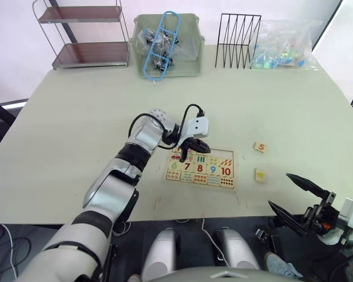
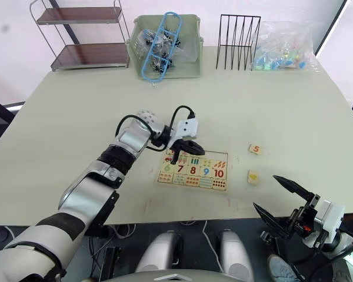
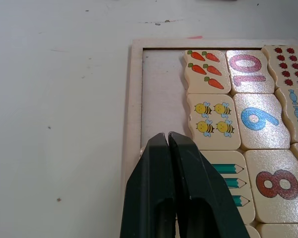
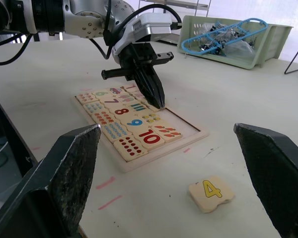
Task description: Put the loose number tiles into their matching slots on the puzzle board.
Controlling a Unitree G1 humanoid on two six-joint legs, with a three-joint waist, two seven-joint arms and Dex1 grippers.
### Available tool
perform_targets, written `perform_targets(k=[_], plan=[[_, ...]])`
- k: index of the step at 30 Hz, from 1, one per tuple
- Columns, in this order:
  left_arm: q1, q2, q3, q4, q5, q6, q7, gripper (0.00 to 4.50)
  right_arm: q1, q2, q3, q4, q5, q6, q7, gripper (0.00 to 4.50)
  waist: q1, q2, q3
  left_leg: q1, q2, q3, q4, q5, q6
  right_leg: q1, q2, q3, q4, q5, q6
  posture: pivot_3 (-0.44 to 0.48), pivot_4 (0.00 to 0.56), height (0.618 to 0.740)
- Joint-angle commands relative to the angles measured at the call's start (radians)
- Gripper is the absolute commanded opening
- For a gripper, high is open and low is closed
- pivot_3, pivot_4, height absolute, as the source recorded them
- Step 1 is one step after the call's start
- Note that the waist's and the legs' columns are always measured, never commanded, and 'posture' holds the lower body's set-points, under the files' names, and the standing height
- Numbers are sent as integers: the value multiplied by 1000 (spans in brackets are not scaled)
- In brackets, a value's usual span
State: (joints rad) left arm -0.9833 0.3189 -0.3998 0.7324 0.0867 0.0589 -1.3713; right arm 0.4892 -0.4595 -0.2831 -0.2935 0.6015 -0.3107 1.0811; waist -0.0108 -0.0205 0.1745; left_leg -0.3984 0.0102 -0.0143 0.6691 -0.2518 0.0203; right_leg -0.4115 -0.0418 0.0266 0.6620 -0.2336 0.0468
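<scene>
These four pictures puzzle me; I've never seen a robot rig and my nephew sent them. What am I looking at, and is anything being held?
A humanoid robot stands at a pale table. Two pictures come from its head, looking down; one comes from each wrist.

The left gripper, fingers shut and holding nothing that shows, has its tips beside the empty slots of a wooden puzzle board. The right gripper hangs open off the table's near edge.

Two loose tiles lie right of the board: the 5 tile and the 4 tile. Along the far edge stand a shelf, a bin and a wire rack.
</scene>
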Motion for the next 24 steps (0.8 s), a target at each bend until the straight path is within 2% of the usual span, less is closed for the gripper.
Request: perform_targets(k=[1,11,18,24], plan=[[2,2,37,-7,-31,4,-5,115,5,-5,-17,-15,13,-10,1,4500,0,0,0,0,0,0,0,0,0,0,0,0,0,0,0,0,150,740],[7,19,137,-59,-142,97,-31,115,9,-6,-23,-12,17,-12,6,4500,-1,0,0,0,0,0,0,0,0,0,0,0,0,0,0,0,150,740],[59,86,224,-127,-222,157,-31,115,2,-7,-22,-8,19,-10,8,4500,-1,0,0,0,0,0,0,0,0,0,0,0,0,0,0,0,150,740],[160,164,309,-206,-279,173,9,115,-3,-4,-21,-6,20,-5,3,4500,-1,0,0,0,0,0,0,0,0,0,0,0,0,0,0,0,150,740]])
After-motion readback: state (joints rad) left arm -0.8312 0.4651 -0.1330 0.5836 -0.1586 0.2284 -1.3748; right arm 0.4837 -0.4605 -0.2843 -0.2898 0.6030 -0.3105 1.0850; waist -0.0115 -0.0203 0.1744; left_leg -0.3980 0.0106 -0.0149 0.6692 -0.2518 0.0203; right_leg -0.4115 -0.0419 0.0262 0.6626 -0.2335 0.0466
